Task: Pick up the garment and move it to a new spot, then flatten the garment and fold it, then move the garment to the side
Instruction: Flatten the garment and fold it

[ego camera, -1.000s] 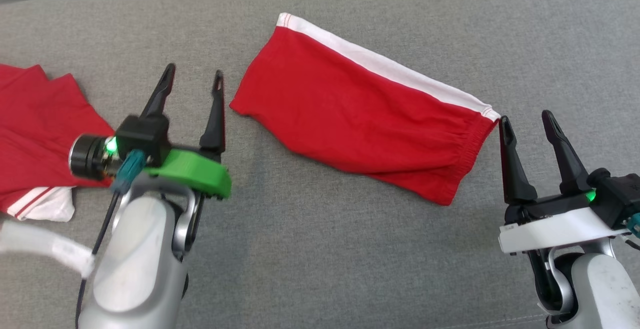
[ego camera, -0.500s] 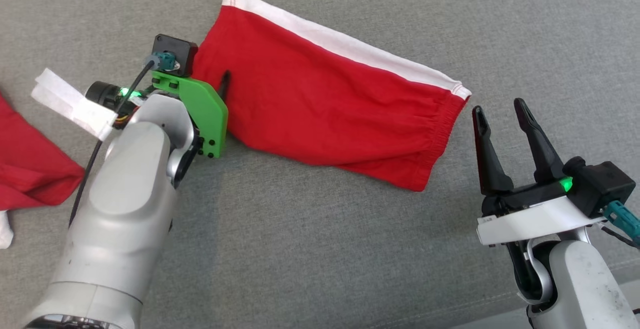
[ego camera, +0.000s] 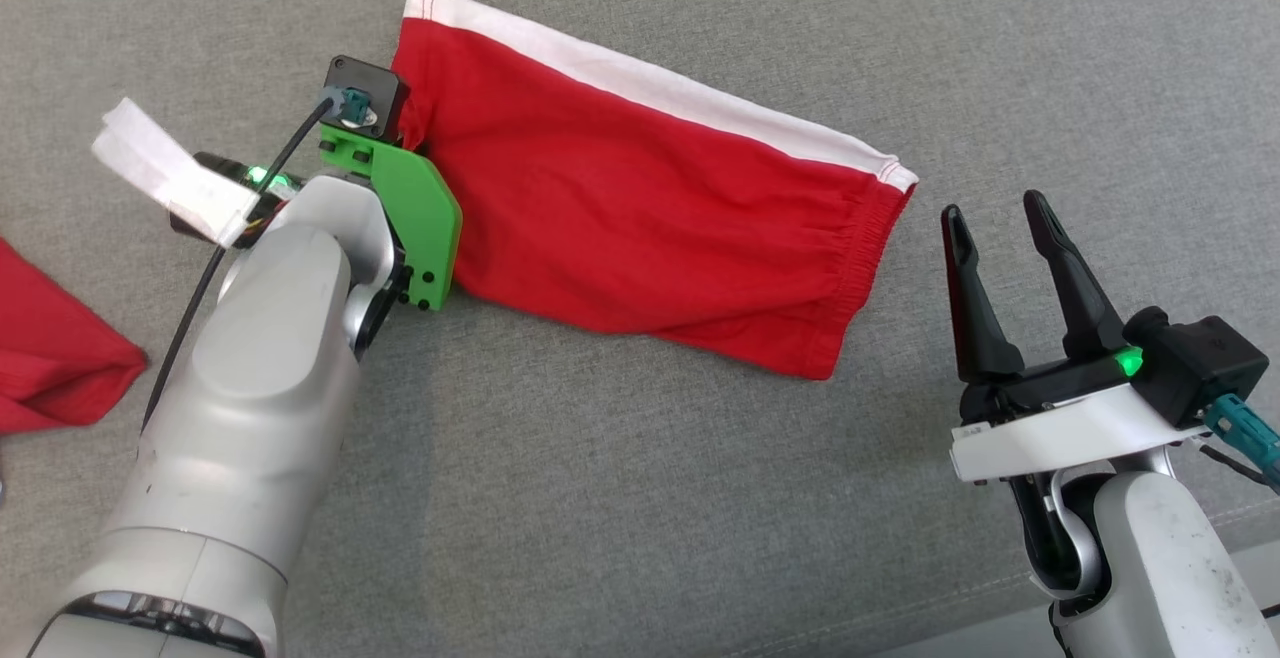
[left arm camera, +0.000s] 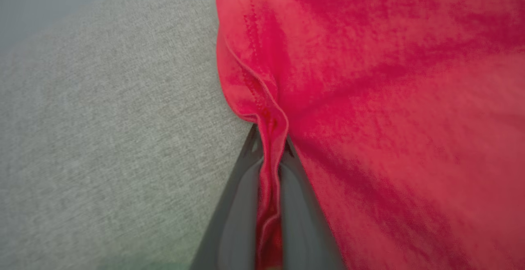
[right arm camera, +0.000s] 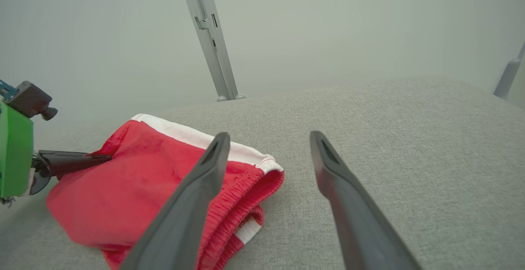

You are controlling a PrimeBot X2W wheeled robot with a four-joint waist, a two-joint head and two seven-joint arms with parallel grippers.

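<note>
Left gripper [left arm camera: 270,138], open a second ago, now pinches the hem at the left end of the shorts [ego camera: 640,208], which lie on grey fabric [ego camera: 640,488]. Right gripper [ego camera: 992,206] stays open, near the waistband

A: Where are we?
B: We take it for a lab or test room: ahead of the right claw [right arm camera: 268,134], past the grey cloth-covered surface [right arm camera: 389,138], a bare pale wall [right arm camera: 348,24] and a slanted metal frame strut [right arm camera: 209,36].
A: Anything else?
B: We see another strut [right arm camera: 508,75] far to the claw's right.
</note>
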